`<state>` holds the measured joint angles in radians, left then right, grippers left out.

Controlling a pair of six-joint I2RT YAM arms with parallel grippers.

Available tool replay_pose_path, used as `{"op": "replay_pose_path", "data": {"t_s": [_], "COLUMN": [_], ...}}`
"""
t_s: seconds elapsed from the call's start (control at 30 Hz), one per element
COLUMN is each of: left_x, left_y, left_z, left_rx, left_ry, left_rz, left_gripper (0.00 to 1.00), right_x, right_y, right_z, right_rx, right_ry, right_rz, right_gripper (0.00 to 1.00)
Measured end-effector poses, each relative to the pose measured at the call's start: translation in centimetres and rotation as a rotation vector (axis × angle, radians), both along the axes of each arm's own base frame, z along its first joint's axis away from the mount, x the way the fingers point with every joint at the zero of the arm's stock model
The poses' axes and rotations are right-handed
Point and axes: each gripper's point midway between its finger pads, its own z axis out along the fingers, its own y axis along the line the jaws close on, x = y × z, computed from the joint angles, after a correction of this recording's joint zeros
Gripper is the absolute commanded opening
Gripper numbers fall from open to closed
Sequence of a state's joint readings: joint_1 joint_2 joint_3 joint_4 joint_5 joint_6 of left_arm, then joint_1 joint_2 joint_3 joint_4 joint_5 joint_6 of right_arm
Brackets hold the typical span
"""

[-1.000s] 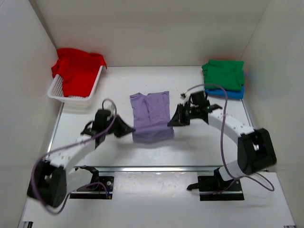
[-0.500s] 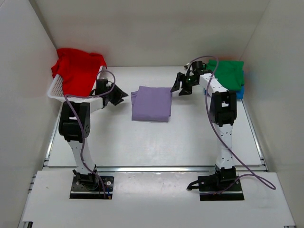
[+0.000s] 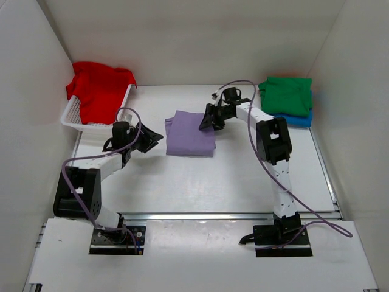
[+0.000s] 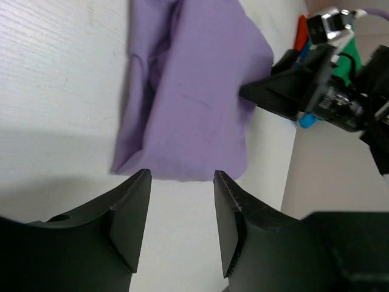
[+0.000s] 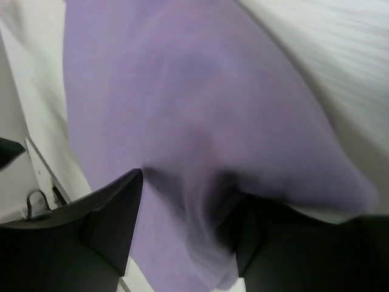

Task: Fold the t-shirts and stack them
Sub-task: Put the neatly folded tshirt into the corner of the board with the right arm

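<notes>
Basket point(image 3: 74, 114) overhead only; lavender t-shirt point(image 3: 190, 134) everywhere

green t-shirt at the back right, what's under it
A bright blue t-shirt lies under the green t-shirt; only its near edge sticks out. The rest, and whether it is folded, is covered.

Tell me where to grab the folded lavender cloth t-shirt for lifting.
The lavender t-shirt lies flat in folded layers, so probably pinch its side edges: left gripper low from the left, right gripper from the right, keeping the layers together.
</notes>
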<state>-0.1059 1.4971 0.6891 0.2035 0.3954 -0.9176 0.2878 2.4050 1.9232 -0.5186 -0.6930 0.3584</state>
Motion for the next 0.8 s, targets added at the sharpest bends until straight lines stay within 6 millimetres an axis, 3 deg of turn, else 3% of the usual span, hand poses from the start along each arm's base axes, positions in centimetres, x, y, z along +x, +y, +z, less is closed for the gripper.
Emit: {"op": "replay_pose_path", "data": {"t_s": [0.03, 0.07, 0.1, 0.2, 0.3, 0.4, 0.5, 0.63, 0.8], "left_x": [-0.3, -0.6, -0.9, -1.7, -2.1, -2.4, -3.0, -3.5, -3.7], "left_y": [0.1, 0.2, 0.4, 0.7, 0.9, 0.9, 0.8, 0.8, 0.7], "left_z": [0.3, 0.6, 0.8, 1.3, 2.1, 2.8, 2.5, 1.8, 1.6], "left_rx": [-0.004, -0.008, -0.011, -0.016, -0.018, -0.02, -0.019, -0.005, 0.005], "left_ry": [-0.008, -0.014, -0.019, -0.03, -0.051, -0.074, -0.069, -0.043, -0.038], "left_rz": [0.0, 0.001, 0.005, 0.013, 0.017, 0.015, 0.01, 0.003, -0.007], "left_gripper": [0.56, 0.55, 0.55, 0.54, 0.54, 0.54, 0.54, 0.54, 0.54], "right_x": [-0.4, -0.8, -1.3, -3.1, -2.7, -1.8, -0.8, 1.5, 5.3], "right_y": [1.1, 1.9, 2.4, 3.6, 2.4, -0.8, -4.7, -10.5, -20.4], "right_z": [-0.1, -0.4, -0.9, -1.4, -1.4, -0.3, 3.0, 10.2, 18.0], "right_rx": [0.011, 0.011, 0.009, -0.013, -0.141, -0.333, -0.478, -0.564, -0.648], "right_ry": [-0.003, -0.004, 0.007, 0.052, -0.016, -0.14, -0.284, -0.47, -0.64], "right_rz": [0.03, 0.055, 0.076, 0.131, 0.142, 0.141, 0.115, 0.018, -0.168], "right_gripper": [0.2, 0.06, 0.0, 0.0, 0.0, 0.0, 0.0, 0.0, 0.0]}}
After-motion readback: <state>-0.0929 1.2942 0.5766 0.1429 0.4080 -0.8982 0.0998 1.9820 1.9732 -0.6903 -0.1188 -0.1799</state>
